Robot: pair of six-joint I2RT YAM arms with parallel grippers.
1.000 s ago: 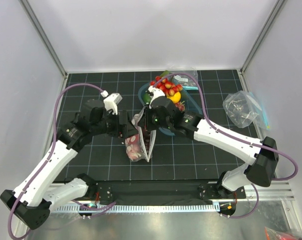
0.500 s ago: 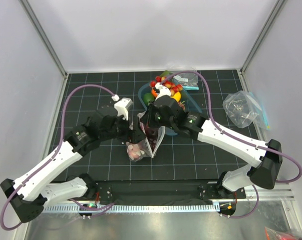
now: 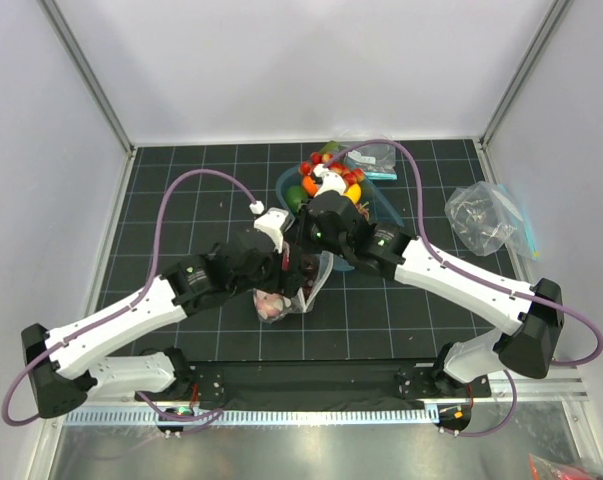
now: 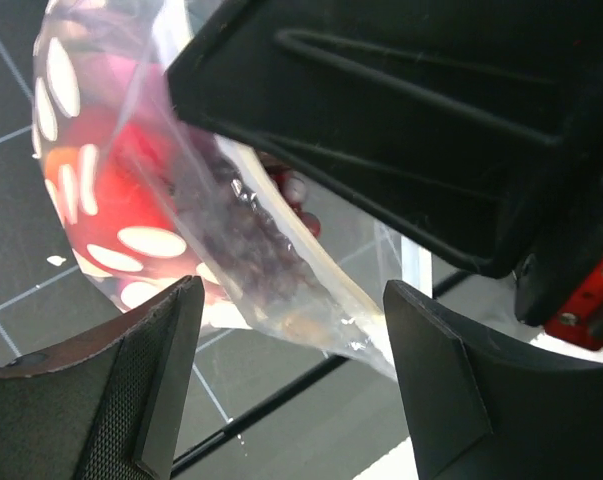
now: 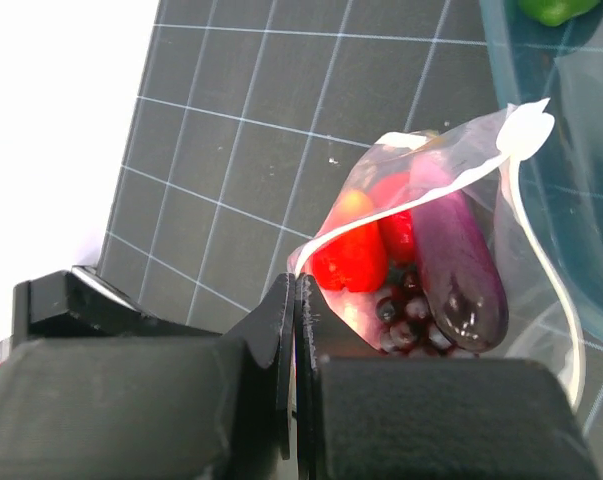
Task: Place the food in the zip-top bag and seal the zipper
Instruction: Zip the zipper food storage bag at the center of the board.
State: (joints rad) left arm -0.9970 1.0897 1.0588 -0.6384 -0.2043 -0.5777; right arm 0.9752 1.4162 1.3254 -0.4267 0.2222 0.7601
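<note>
One dotted bag (image 5: 421, 262) — one tray (image 5: 553, 120) (blue) — and two arms (image 3: 123, 322).

White polka dots are seen on the clear zip-top bag (image 4: 111, 190), red on the tomato (image 5: 347, 264), dark purple on the grape bunch (image 5: 406, 306), purple-pink on the onion (image 5: 459, 262), and a white grid on the black desk (image 5: 231, 150).

Left fingers (image 4: 141, 390) spread wide; right fingers (image 5: 266, 340) pinched shut.

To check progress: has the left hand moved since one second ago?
Yes. The left hand moved right, closer to the blue tray.
</note>
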